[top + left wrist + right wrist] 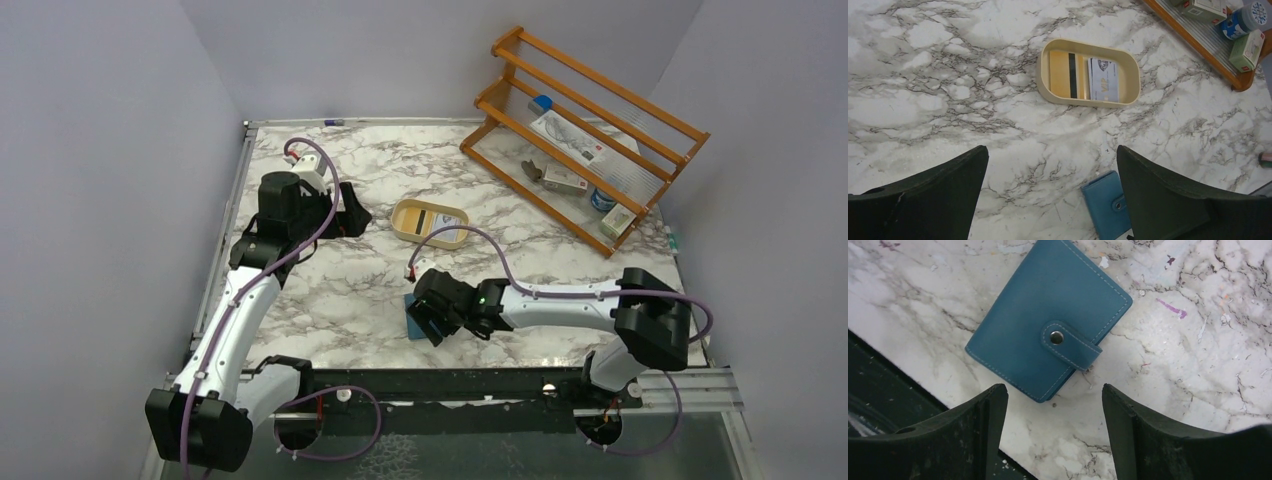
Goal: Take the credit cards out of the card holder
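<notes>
Two credit cards (1060, 75), one yellow with a dark stripe and one pale, lie side by side in the tan dish (1088, 104). The dish sits well ahead of my left gripper (1052, 152), whose fingers stand wide apart above the marble table (923, 75) and hold nothing. My right gripper (1053, 395) hangs over the card holder (1048, 315), fingers apart and empty. I see the blue holder lying flat and closed just beyond their tips, its snap tab (1070, 346) fastened, near the table's edge.
</notes>
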Robot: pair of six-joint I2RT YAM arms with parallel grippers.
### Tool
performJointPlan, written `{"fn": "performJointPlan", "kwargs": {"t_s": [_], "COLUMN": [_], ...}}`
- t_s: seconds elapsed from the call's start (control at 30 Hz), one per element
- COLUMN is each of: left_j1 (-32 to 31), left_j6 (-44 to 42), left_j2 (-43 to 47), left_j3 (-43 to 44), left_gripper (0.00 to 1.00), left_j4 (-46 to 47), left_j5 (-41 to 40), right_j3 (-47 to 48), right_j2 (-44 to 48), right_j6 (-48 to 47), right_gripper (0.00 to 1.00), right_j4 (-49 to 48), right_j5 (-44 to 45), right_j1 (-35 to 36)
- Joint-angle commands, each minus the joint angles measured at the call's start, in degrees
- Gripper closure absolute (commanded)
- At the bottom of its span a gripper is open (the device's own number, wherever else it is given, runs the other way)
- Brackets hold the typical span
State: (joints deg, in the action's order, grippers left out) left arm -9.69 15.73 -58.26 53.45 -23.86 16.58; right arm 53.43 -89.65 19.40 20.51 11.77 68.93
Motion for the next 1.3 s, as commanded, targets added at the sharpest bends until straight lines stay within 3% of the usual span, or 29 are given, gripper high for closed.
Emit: {"fn": "performJointPlan", "kwargs": {"t_s": [0.0,0.37,0.63,0.97,1.13,1.27], "left_j1": [0.37,0.35,0.38,0.38,0.38,0.37], "left_j6": [1.97,0.74,0.62,1.09,3.56,11.03], "left_j2": [1.59,2.50,2.53,2.16,2.09,3.51], "left_j3": [-0.46,-0.85,-1.21,-1.95,-4.83,-14.02], "left_gripper": [0.01,0.01,0.01,0.01,0.01,0.01], "left_j4": [-0.58,-1.97,-2.07,-2.08,-1.19,4.03], "left_j5": [2.28,1.88,1.79,2.11,5.00,12.16], "right_j3": [1.07,-0.34,-2.51,-3.89,-5.09,-6.33], "right_j2": [-2.76,-5.80,-5.90,-7.04,-7.21,-7.19], "right_j6": [-1.77,-4.72,-6.43,-6.26,-5.78,-5.19], "right_gripper": [0.27,0.28,0.41,0.56,0.76,0.97], "right_j4": [-3.56,-11.40,-14.91,-16.29,-16.37,-16.98], "right_j5": [4.68,-0.22,-6.68,-12.52,-13.66,-13.54], "right_j1": [-0.10,-2.94,-8.44,-8.81,-8.81,-8.81]}}
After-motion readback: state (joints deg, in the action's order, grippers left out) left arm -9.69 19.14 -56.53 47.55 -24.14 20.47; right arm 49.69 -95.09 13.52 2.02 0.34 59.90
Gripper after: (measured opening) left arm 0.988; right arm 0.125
